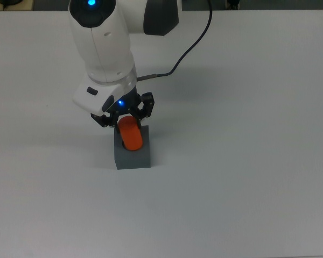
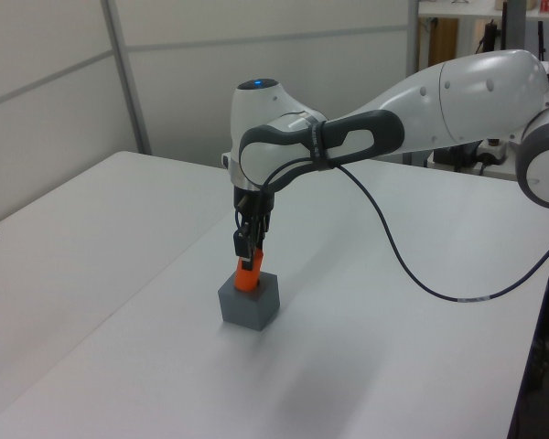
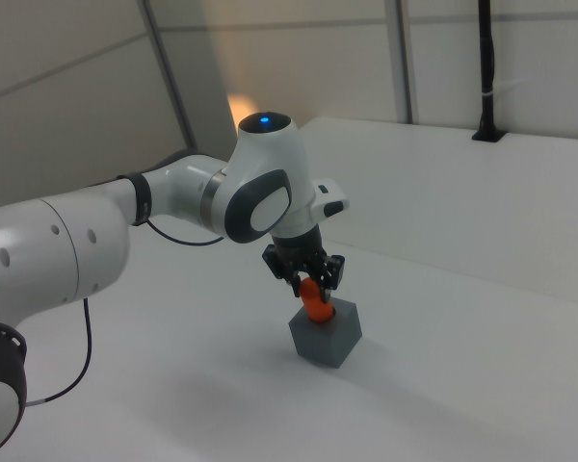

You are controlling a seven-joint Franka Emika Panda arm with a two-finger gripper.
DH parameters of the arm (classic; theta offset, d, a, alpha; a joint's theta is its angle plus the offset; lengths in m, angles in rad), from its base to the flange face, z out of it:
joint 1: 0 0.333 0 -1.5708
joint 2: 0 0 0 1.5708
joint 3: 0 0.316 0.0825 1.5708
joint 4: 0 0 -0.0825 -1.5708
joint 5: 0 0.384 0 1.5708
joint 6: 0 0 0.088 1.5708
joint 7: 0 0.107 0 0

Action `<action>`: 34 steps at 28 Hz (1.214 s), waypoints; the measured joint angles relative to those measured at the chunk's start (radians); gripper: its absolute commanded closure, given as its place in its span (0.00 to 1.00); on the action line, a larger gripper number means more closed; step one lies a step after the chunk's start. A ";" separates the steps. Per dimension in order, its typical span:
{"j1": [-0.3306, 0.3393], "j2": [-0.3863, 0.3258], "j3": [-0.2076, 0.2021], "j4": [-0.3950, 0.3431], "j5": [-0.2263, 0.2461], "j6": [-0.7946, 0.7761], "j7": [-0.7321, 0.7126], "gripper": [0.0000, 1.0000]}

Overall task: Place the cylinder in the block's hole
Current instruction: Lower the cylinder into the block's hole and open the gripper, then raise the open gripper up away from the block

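The grey block (image 1: pixel 133 153) stands on the white bench (image 1: pixel 247 161), and the orange cylinder (image 1: pixel 131 134) sits with its lower end in the hole on the block's top. The tool (image 1: pixel 125 116) grips the cylinder's upper end. Pale wall panels (image 2: pixel 64 82) rise behind the bench.

I work over a wide white table (image 2: pixel 119 302) whose matte top fills the top view and takes soft, even light with faint shadows. In the left view, pale wall panels (image 2: pixel 46 55) split by grey strips (image 2: pixel 128 78) rise at the far left behind it, and shelving (image 2: pixel 457 37) with clutter sits at the far right. In the right view, similar light panels (image 3: pixel 299 58) back the table, with a warm glow (image 3: pixel 239 104) on them and a black post (image 3: pixel 486 72) standing at the far right.
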 measured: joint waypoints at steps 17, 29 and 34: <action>-0.006 -0.009 -0.003 0.008 -0.041 -0.001 0.000 0.00; -0.021 -0.119 -0.090 0.014 -0.084 -0.261 -0.008 0.00; -0.034 -0.137 -0.104 0.014 -0.092 -0.295 -0.009 0.00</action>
